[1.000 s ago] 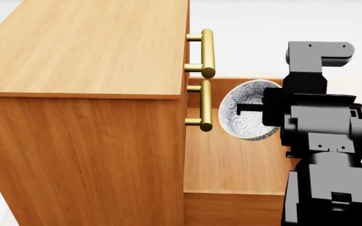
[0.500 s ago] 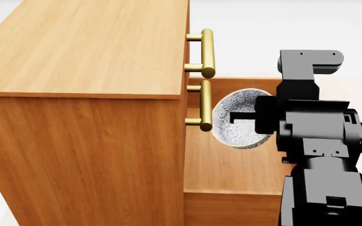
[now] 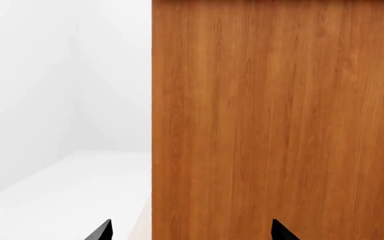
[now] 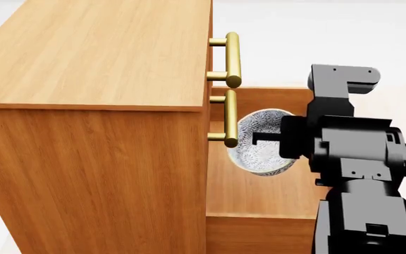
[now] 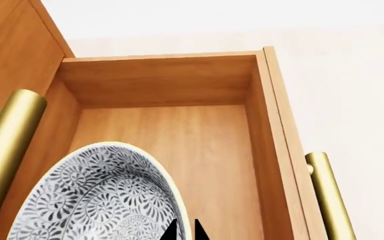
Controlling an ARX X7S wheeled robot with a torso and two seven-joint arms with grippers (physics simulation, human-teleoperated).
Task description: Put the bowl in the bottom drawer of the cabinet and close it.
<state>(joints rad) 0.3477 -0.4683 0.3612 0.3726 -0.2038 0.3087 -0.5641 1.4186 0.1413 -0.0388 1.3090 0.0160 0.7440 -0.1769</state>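
- Nearest you in the head view is your right arm, a black block filling the 4 o'clock corner, with its right gripper (image 4: 263,141) reaching toward 9 o'clock.
- That gripper is pinching the bowl (image 4: 258,149) by its rim: in the right wrist view the two dark fingertips (image 5: 184,231) sit close together on the rim of the bowl (image 5: 95,200).
- The bowl is tipped on its side, with its patterned inside facing the gripper's side, and it hangs above the wooden floor of the bottom drawer (image 4: 259,193) without resting on it.
- The bottom drawer is pulled out; in the right wrist view you see its open box (image 5: 178,130) with bare boards inside and its brass handle (image 5: 329,200) running along the front.
- Just at 9 o'clock from the bowl stands the middle drawer's brass handle (image 4: 230,118), very near the bowl's edge; whether they touch cannot be told.
- Above it, at 12 o'clock, is the top drawer's handle (image 4: 232,59).
- The cabinet (image 4: 97,127) fills the 9 o'clock half of the head view, its top and side in full sight.
- Your left gripper (image 3: 188,231) shows only two dark tips, set wide apart, facing the cabinet's side panel (image 3: 279,115) with nothing between them.
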